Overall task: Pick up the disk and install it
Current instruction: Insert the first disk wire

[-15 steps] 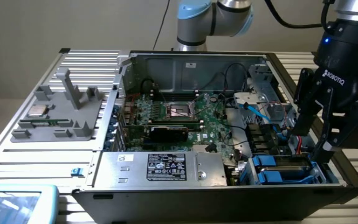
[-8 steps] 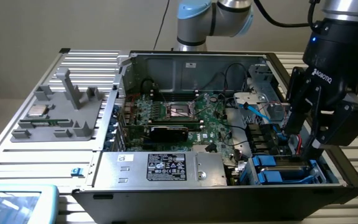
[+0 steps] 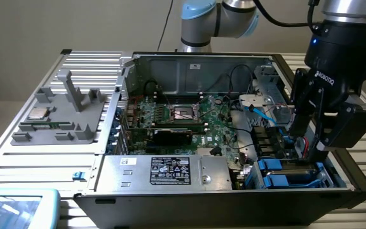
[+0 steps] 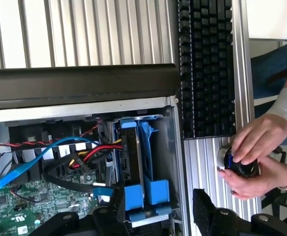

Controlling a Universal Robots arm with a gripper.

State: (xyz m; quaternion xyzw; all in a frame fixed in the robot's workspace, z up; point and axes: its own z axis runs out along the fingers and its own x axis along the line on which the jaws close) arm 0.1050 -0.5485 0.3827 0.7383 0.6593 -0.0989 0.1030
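Where the gripper [image 3: 315, 145] hangs over the open case [image 3: 335, 188], its black fingers stand spread apart and pinch nothing, their tips still above the blue drive frames at the corner nearest the exterior view's right. The disk [image 4: 132, 162] sits upright on edge in that bay, seated in its slot; only a dark, thin edge shows between bright blue plastic rails, so its label is hidden. In the wrist view the gripper's two dark fingers [image 4: 206, 206] straddle the bay, one partly cut off by the frame. Red, yellow and blue cables [image 4: 84, 153] loop beside the bay and vanish behind a black bar. The green board [image 3: 189, 119] lies flat inside, crowded with small parts too fine to make out. A grey metal box [image 3: 164, 171] with a black label fills the near side. Outside, a grey plastic holder [image 3: 62, 117] on the ribbed aluminium table [image 3: 36, 162] carries a small square silver chip [image 3: 38, 113]. A person's hands [image 4: 254, 155] cup a round black knob near a black keyboard [image 4: 206, 69].
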